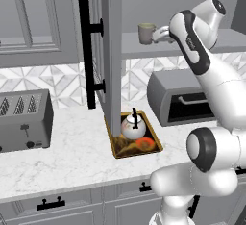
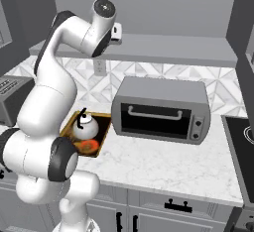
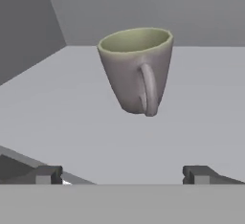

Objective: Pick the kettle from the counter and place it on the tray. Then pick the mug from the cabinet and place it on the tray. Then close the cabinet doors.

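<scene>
fingers (image 3: 122, 174): I see them spread, nothing between
mug (image 3: 137, 69): ahead of fingers, apart, handle facing them
kettle (image 1: 133, 126): on tray (image 1: 118, 149)

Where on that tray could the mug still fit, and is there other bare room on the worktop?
The tray is crowded: the kettle fills its back half, leaving the front corner with the orange patch. Bare counter lies between the toaster and the tray, and before the toaster oven. The mug stands on open cabinet shelf.
</scene>
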Tool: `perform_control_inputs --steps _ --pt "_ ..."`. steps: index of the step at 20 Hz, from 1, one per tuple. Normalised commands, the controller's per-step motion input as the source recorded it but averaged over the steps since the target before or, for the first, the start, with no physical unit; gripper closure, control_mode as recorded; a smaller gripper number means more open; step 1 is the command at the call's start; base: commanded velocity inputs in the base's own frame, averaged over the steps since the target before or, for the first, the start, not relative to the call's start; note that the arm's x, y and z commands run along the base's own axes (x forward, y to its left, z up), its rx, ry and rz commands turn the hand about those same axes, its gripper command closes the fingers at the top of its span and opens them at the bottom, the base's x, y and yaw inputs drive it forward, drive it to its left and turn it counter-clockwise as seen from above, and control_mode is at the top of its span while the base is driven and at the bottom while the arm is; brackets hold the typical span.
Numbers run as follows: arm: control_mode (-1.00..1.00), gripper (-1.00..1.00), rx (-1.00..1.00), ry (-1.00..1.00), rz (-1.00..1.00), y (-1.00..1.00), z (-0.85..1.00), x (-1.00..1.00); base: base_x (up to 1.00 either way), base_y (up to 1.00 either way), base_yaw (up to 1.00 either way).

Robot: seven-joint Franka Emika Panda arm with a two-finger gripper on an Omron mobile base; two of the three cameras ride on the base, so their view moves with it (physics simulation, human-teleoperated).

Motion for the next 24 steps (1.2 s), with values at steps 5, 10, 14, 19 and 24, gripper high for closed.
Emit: perform_control_inputs --steps 5,10,14,19,24 --pt "-1.0 -1.0 0.0 0.0 0.0 0.0 0.0 0.42 0.0 0.0 0.0" --pt "-1.0 -1.0 0.01 0.0 0.0 0.0 -0.02 0.51 0.0 0.0 0.0" --pt "-1.0 -1.0 0.01 0.0 0.0 0.0 0.0 0.44 0.0 0.0 0.0" --pt "-1.0 -1.0 0.01 0.0 0.0 0.0 -0.01 0.27 0.0 0.0 0.0" --pt "-1.0 1.0 0.0 -0.02 0.01 0.0 0.0 -0.03 0.0 0.0 0.0"
